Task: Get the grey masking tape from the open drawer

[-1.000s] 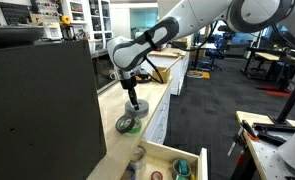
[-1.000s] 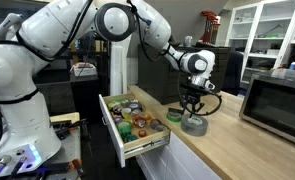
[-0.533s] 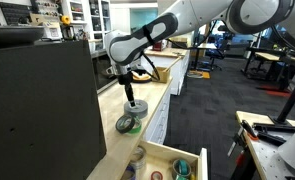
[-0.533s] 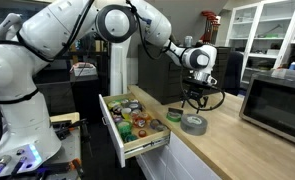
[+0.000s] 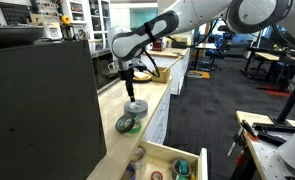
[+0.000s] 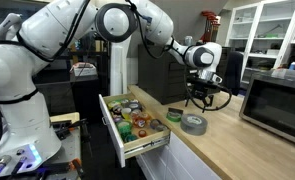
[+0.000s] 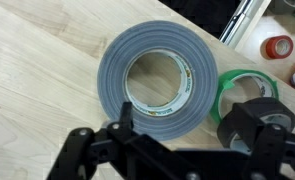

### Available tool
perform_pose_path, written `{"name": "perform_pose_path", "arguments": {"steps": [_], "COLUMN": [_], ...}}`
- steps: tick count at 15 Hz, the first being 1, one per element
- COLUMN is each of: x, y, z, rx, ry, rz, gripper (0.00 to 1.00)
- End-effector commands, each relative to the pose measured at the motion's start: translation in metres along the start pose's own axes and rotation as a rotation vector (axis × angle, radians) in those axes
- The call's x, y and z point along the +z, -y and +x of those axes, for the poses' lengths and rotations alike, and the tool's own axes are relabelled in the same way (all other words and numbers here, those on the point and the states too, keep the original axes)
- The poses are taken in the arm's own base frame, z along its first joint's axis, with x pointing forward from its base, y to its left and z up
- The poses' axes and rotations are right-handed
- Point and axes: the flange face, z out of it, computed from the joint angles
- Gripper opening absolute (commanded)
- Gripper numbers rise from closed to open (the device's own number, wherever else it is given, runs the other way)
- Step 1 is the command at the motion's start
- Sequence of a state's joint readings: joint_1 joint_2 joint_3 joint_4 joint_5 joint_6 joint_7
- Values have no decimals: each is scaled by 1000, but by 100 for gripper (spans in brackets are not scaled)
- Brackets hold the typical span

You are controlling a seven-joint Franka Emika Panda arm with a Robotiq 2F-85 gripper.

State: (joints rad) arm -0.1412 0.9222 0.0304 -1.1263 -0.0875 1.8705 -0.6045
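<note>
The grey masking tape (image 7: pixel 112 75) lies flat on the light wood countertop, seen in both exterior views (image 5: pixel 136 107) (image 6: pixel 194 123). My gripper (image 7: pixel 187 115) hangs open just above it, holding nothing, its fingers spread apart. In both exterior views the gripper (image 5: pixel 128 89) (image 6: pixel 200 98) is clear of the tape. The open drawer (image 6: pixel 109 120) of pale wood stands pulled out beside the counter, with several small rolls and items inside; its corner (image 5: pixel 187 150) also shows at the bottom of an exterior view.
A dark roll with a green rim (image 7: pixel 242 88) lies on the counter right next to the grey tape (image 5: pixel 128 124) (image 6: pixel 174 116). A red roll (image 7: pixel 277 47) sits in the drawer. A microwave (image 6: pixel 277 105) stands on the counter, and a big black box (image 5: pixel 37 110) is close by.
The gripper has opened and let go of the grey tape, which now rests on the counter. The gripper has lifted up and sideways off it.
</note>
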Motion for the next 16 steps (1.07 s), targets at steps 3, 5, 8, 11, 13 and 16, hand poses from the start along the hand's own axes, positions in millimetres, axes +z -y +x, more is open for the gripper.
{"name": "perform_pose_path", "arguments": {"steps": [3,5,8,11,13,16], "x": [-18,-17,-8,2,9,9], "y": [-7,-12,-21,-36,-43,-49], "z": [-12,-13,-15,-26,-32,-38], "rx": [-6,4,30,65,78,94], "ry": [-66,-68,-48,-42,-32,-38], "rz": [-1,11,51,99,128,131], "gripper": [100,100,100,100,100,100]}}
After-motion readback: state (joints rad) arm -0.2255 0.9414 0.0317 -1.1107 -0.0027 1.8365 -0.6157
